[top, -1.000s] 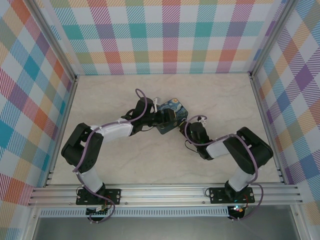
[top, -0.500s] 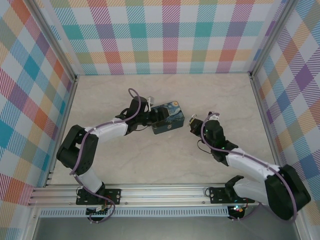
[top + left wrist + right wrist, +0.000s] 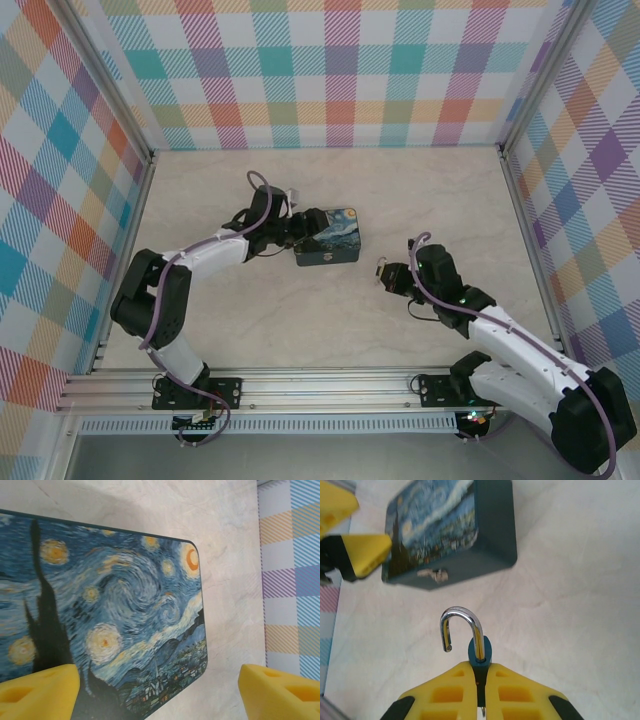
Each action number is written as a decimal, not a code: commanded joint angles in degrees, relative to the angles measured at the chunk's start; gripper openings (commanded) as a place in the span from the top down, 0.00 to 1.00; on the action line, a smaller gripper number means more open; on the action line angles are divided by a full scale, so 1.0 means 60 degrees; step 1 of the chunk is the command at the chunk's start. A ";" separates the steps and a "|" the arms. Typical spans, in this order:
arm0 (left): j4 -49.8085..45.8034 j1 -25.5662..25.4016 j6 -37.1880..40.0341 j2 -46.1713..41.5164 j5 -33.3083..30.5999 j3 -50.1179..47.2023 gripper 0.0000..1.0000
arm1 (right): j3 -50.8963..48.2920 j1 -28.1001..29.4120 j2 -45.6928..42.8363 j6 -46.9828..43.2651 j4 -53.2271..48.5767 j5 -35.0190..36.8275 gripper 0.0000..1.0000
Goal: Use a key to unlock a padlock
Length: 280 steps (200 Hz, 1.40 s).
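- The right tool (image 3: 481, 669) pinches the padlock (image 3: 480, 652) by only a narrow strip of its teal body. A twist, or a bump against the surface (image 3: 570, 610), could let so small a thing pivot or slip from the pads.
- The shackle (image 3: 461, 611) stands up with 1 leg in the body and its other end hanging free, so the lock looks open. Pressing that free end against the tin box (image 3: 445, 525) could snap it shut.
- The key cannot be made out with certainty. A thin sliver shows low between the right fingers, too small to name. If it is the key sitting in the lock, the tight squeeze could knock it loose.
- The left tool (image 3: 157, 695) sits at the tin box, and a sideways push from it could shove the box toward the padlock.
- Right tool: almost fully closed, with its pads pressed on the 2 sides of the padlock body. It holds the padlock near the box's front wall and latch (image 3: 436, 574), but apart from them.
- Left tool: spread wide, gripping nothing. 1 yellow finger (image 3: 40, 687) lies over a corner of the painted lid and the other lies beyond the box's edge. Whether either touches the box cannot be told.
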 commanded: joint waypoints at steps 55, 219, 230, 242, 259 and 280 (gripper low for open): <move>-0.1594 0.0129 0.1109 -0.4573 -0.3886 -0.1151 0.04 | 0.0539 0.0008 0.0748 0.0085 -0.0606 -0.1869 0.90; -0.2718 0.0191 -0.0459 -0.8255 -0.6673 -0.3941 0.00 | 0.0736 0.0445 0.4769 0.0785 0.2186 -0.4219 0.89; -0.2722 0.0193 -0.0468 -0.8240 -0.6686 -0.3941 0.00 | 0.0774 0.0450 0.4926 0.0735 0.2179 -0.4228 0.88; -0.2718 0.0191 -0.0483 -0.8238 -0.6734 -0.3941 0.00 | 0.0793 0.0455 0.5111 0.0746 0.2228 -0.4254 0.88; -0.2717 0.0191 -0.0498 -0.8238 -0.6784 -0.3953 0.00 | 0.0741 0.0444 0.5401 0.0811 0.2414 -0.4317 0.88; -0.3037 0.0191 -0.0488 -0.8223 -0.6822 -0.3955 0.00 | 0.0695 0.0452 0.5697 0.0906 0.2629 -0.4355 0.88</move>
